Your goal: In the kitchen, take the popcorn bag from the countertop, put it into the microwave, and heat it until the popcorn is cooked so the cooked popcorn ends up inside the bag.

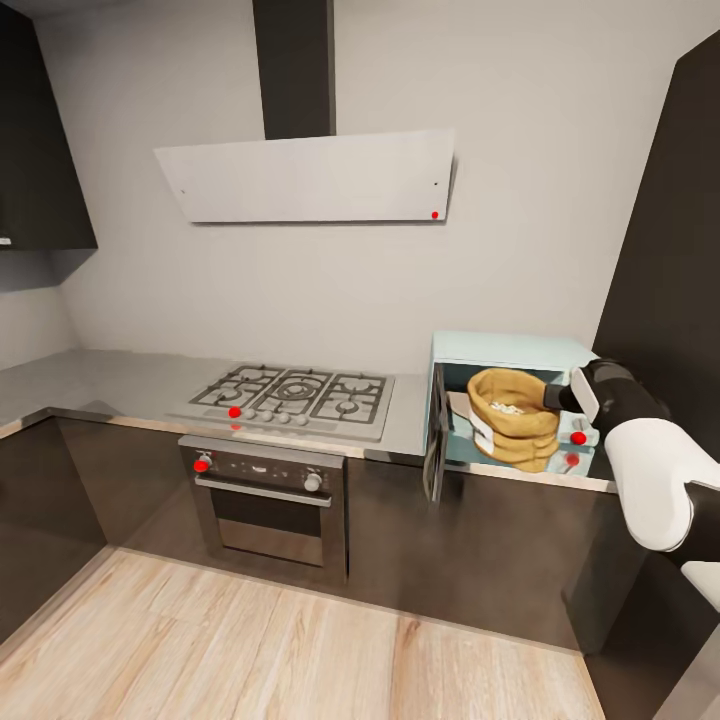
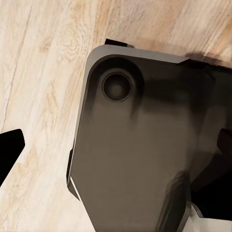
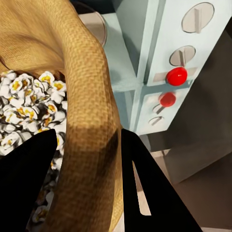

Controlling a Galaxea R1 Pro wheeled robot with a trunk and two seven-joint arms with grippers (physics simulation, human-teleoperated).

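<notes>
While popcorn (image 3: 24, 104) fills popcorn bag (image 1: 515, 415), inside microwave (image 1: 500, 352)

I can read no text, brand, number or sign anywhere in my views. The microwave (image 3: 183, 63) control panel carries plain knobs and red lights with no lettering I can make out. The popcorn bag (image 1: 513, 415) shows a pale patch on its side, too small to read.

Pale grey walls (image 1: 520, 250) rise behind a white slanted hood (image 1: 305, 178) with a dark chimney (image 1: 293, 65). Below sit a gas hob (image 1: 295, 397) and a steel oven (image 1: 268, 505) among dark cabinets (image 1: 480, 545), over light wood floor (image 1: 250, 650).
</notes>
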